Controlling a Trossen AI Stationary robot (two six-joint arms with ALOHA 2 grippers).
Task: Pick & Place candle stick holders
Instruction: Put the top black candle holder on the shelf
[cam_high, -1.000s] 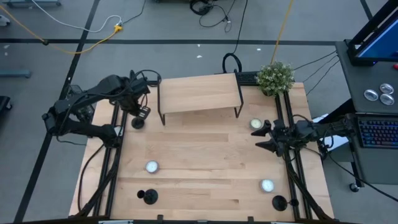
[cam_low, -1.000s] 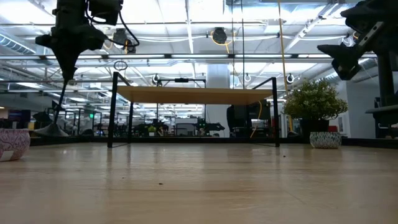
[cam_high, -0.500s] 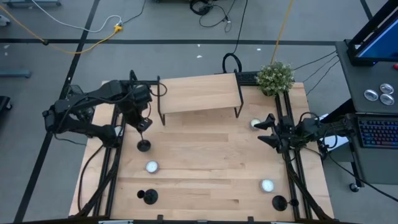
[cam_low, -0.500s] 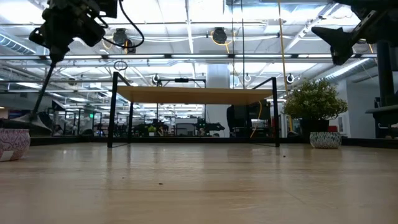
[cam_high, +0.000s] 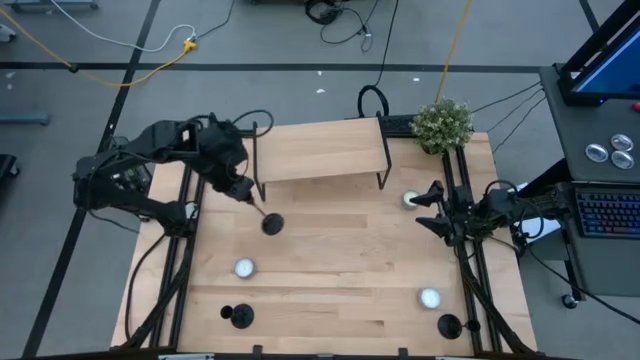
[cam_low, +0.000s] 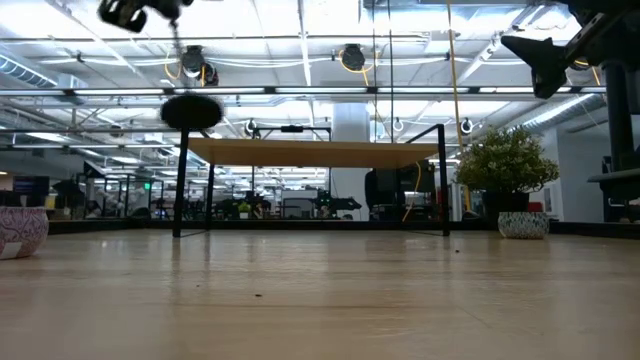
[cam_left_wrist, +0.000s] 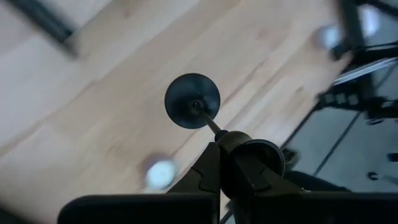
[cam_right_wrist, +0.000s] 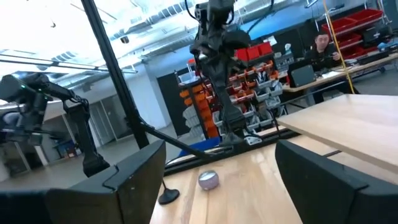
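High view: left tool (cam_high: 243, 192) clamped on candle stick holder (cam_high: 271, 224), base out past tips, airborne.

Wooden table (cam_high: 330, 235): tealights (cam_high: 243, 268), holders (cam_high: 240, 317), shelf (cam_high: 320, 152)

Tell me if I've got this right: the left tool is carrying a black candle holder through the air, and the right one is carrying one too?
Not quite. The left tool does carry a candle stick holder, but the right tool is open and empty, as the high view shows.

No legible text, label, brand or number appears in any view; the distant shelf bins perhaps carry markings, unreadable here.
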